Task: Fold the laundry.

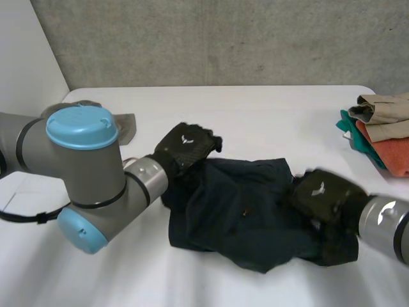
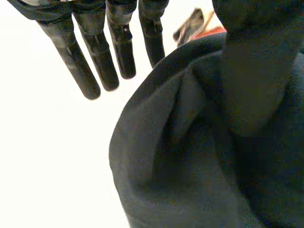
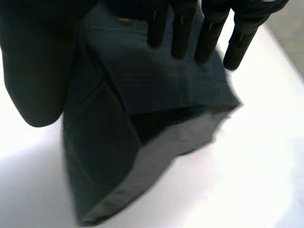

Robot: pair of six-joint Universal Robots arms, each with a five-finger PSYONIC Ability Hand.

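A dark navy garment [image 1: 243, 211] lies crumpled in the middle of the white table [image 1: 268, 121]. My left hand [image 1: 185, 146] is at its far left corner. In the left wrist view its straight fingers [image 2: 95, 61] hover over bare table just beside the cloth's rounded edge [image 2: 190, 166], while the thumb [image 2: 251, 71] is over the cloth; nothing is pinched. My right hand [image 1: 326, 192] rests on the garment's right side. Its fingers [image 3: 183, 28] reach straight across the cloth [image 3: 118, 109], thumb [image 3: 33, 71] spread wide, and a folded flap with a paler underside lies below the palm.
A stack of folded clothes [image 1: 383, 128] in tan, teal and orange sits at the table's right edge. A grey cloth [image 1: 124, 125] lies behind my left arm [image 1: 83, 166]. A concrete wall runs along the back of the table.
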